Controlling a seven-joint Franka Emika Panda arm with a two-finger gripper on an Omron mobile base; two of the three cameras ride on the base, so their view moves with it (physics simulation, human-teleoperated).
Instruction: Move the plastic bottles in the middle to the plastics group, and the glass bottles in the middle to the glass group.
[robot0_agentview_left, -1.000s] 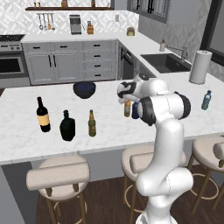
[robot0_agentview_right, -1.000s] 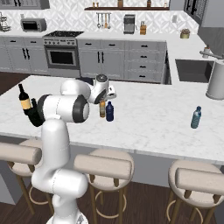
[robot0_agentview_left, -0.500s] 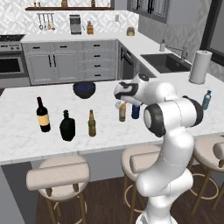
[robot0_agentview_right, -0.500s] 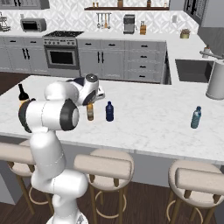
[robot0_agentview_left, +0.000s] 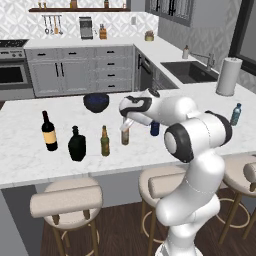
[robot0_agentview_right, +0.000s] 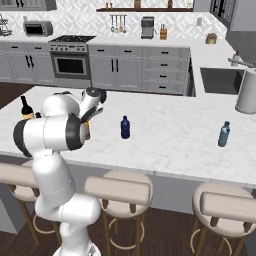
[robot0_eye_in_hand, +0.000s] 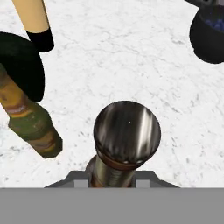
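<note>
No lettering can be read anywhere; the wine bottle (robot0_agentview_left: 49, 131) label shows plain yellow-orange.

Arm (robot0_agentview_left: 200, 150): glossy white rounded shells, thick tube-shaped links, bulging at bends. Dark grey round caps on joint ends, black seams between links. Same white arm (robot0_agentview_right: 55, 145) from other side, large dark disc on shoulder-level joint. Hand white with black trim near wrist. Gripper (robot0_agentview_left: 125, 122) small, pale body, pale fingertips. No cables, screws or markings visible.
</note>
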